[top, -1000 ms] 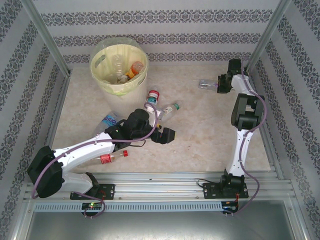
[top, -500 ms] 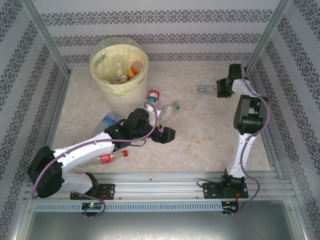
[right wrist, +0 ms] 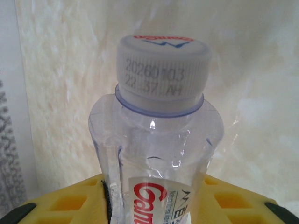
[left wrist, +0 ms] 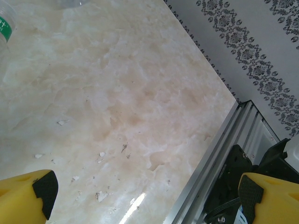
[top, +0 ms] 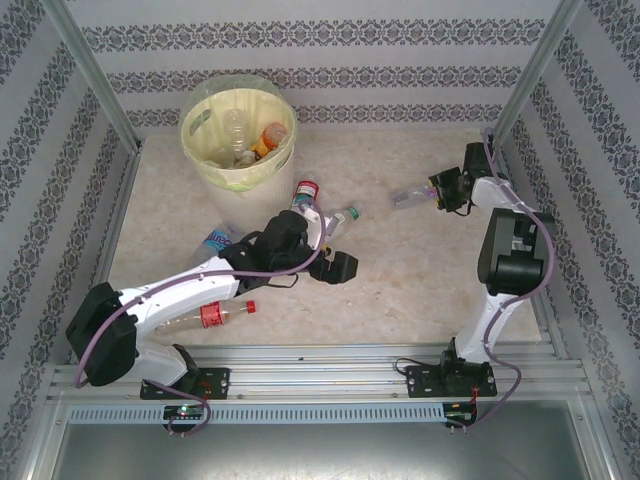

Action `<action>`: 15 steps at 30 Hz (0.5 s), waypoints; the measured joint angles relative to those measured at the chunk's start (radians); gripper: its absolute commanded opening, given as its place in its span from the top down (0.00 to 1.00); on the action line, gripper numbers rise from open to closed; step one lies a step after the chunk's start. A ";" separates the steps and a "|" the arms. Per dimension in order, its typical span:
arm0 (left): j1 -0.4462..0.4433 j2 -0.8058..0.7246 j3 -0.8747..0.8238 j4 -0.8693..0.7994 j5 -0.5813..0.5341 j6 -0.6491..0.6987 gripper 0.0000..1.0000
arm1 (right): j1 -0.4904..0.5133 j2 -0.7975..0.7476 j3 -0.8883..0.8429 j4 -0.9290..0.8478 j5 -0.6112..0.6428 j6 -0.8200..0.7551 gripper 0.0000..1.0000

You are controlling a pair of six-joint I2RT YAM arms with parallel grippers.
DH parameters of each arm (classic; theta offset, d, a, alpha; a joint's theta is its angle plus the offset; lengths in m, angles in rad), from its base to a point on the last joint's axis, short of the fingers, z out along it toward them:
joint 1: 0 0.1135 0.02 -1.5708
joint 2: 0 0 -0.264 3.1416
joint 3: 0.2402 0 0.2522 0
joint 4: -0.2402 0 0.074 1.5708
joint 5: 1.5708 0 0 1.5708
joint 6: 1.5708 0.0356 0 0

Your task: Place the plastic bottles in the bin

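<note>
From above, the right pincer [top: 432, 192] has just finished clamping on a small clear plastic bottle with a white cap [top: 408, 196]. The arm has folded back and carried it nearer than a second ago. That looks like a secure grasp, so the run across to the round cream-white bin with its pale yellow-green liner [top: 190, 135] can begin; it stands well apart at far left, several bottles already inside. The left pincer [top: 338, 268] has crept slightly forward, jaws spread, near a green-labelled bottle [top: 345, 214] and a red-labelled bottle [top: 306, 189]. Left wrist view: yellow fingers [left wrist: 28, 198] wide apart over the bare marble tabletop [left wrist: 131, 102], nothing between them. Right wrist view: yellow fingers [right wrist: 70, 203] pinch the clear bottle's body, cap pointing up toward the camera.
</note>
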 measured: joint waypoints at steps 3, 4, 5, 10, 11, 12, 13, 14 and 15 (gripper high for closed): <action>0.000 0.019 0.024 -0.005 0.015 0.012 0.00 | 0.001 -0.060 -0.046 -0.003 -0.031 -0.062 0.56; 0.000 0.029 0.031 -0.005 0.021 0.014 0.00 | 0.001 -0.084 -0.060 -0.006 -0.039 -0.083 0.56; 0.000 0.039 0.037 -0.006 0.026 0.016 0.00 | 0.002 -0.104 -0.069 -0.012 -0.048 -0.101 0.56; 0.003 0.095 0.060 -0.007 0.061 0.021 0.00 | 0.041 -0.224 -0.096 -0.069 -0.062 -0.217 0.56; 0.003 0.102 0.063 -0.007 0.068 0.023 0.00 | 0.052 -0.248 -0.100 -0.078 -0.066 -0.235 0.56; 0.004 0.109 0.068 -0.008 0.073 0.027 0.00 | 0.066 -0.277 -0.106 -0.091 -0.071 -0.256 0.56; 0.007 0.116 0.075 -0.008 0.079 0.033 0.00 | 0.080 -0.304 -0.110 -0.106 -0.075 -0.277 0.56; 0.009 0.122 0.082 -0.008 0.083 0.039 0.00 | 0.092 -0.326 -0.113 -0.118 -0.078 -0.291 0.56; 0.011 0.126 0.090 -0.008 0.086 0.044 0.00 | 0.107 -0.350 -0.115 -0.134 -0.082 -0.311 0.56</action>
